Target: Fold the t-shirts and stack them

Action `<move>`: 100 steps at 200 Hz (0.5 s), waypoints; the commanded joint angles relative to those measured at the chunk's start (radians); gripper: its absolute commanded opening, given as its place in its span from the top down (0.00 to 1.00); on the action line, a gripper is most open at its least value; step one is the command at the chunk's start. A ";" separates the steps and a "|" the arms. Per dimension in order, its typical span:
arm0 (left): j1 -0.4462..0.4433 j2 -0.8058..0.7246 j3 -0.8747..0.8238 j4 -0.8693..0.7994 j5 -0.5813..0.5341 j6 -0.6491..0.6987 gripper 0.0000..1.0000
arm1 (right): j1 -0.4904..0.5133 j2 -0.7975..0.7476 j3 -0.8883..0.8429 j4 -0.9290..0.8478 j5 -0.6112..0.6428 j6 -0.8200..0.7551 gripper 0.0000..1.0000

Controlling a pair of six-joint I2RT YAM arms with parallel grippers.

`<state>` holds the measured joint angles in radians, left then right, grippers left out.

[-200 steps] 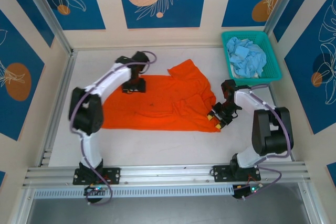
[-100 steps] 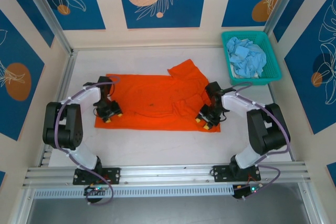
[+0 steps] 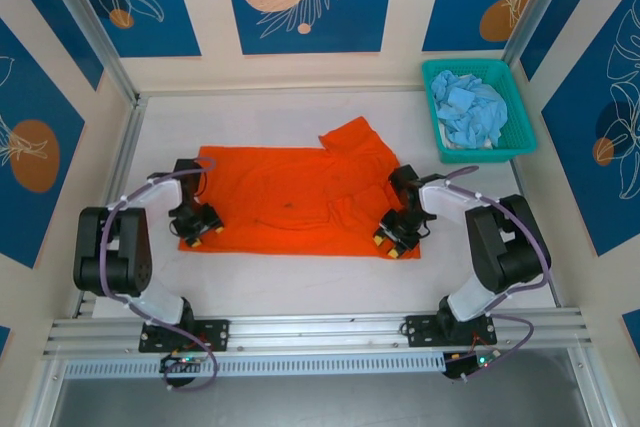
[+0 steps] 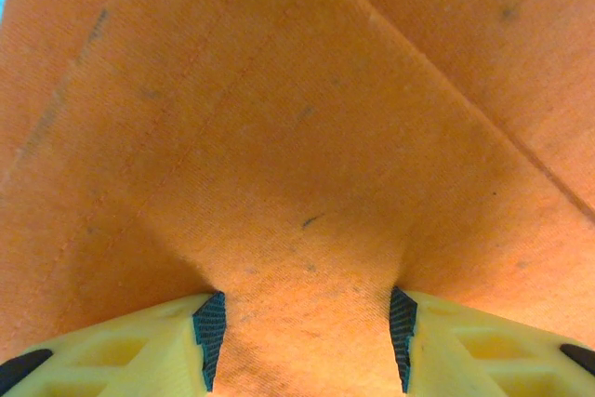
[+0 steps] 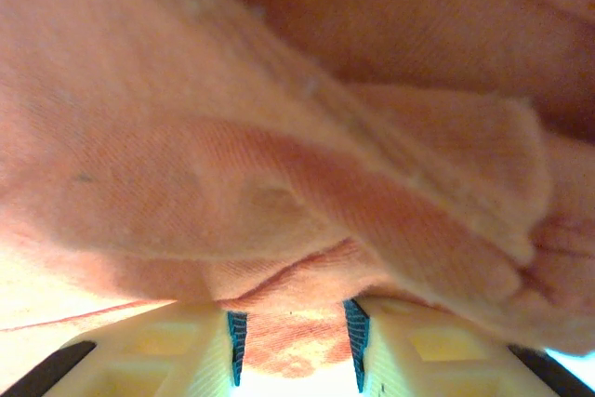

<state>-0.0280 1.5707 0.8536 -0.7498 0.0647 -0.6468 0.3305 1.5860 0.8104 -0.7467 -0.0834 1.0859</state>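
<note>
The bright orange t-shirt (image 3: pixel 290 202) lies spread flat across the middle of the white table, one sleeve sticking out at the far right and rumpled folds on its right side. My left gripper (image 3: pixel 196 232) sits at the shirt's near left corner. In the left wrist view the orange cloth (image 4: pixel 307 137) lies flat between the yellow fingers of the left gripper (image 4: pixel 307 341). My right gripper (image 3: pixel 392 240) is at the near right corner, and in the right wrist view the right gripper (image 5: pixel 293 350) is partly open at a fold of the orange cloth (image 5: pixel 279 137). The pale blue t-shirts (image 3: pixel 470 112) lie crumpled in the basket.
The teal mesh basket (image 3: pixel 488 153) stands at the back right corner. A metal rail (image 3: pixel 110 197) runs along the table's left side. A strip of bare table (image 3: pixel 300 277) lies between the shirt's near edge and the arm bases.
My left gripper has swung from the shirt's far edge to its near left corner. The right gripper has shifted slightly left along the near right corner. Both sets of jaws have narrowed on the cloth.
</note>
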 commanded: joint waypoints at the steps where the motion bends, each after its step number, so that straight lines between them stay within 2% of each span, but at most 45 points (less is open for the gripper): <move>1: 0.016 -0.027 -0.049 -0.043 -0.037 -0.034 0.47 | 0.013 0.004 -0.066 -0.044 0.038 0.031 0.62; 100: 0.016 -0.292 -0.203 -0.120 -0.032 -0.157 0.44 | 0.037 -0.155 -0.165 -0.044 0.013 -0.005 0.60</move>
<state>-0.0261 1.3411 0.6682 -0.8085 0.0475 -0.7616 0.3515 1.4479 0.6830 -0.7334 -0.0948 1.0992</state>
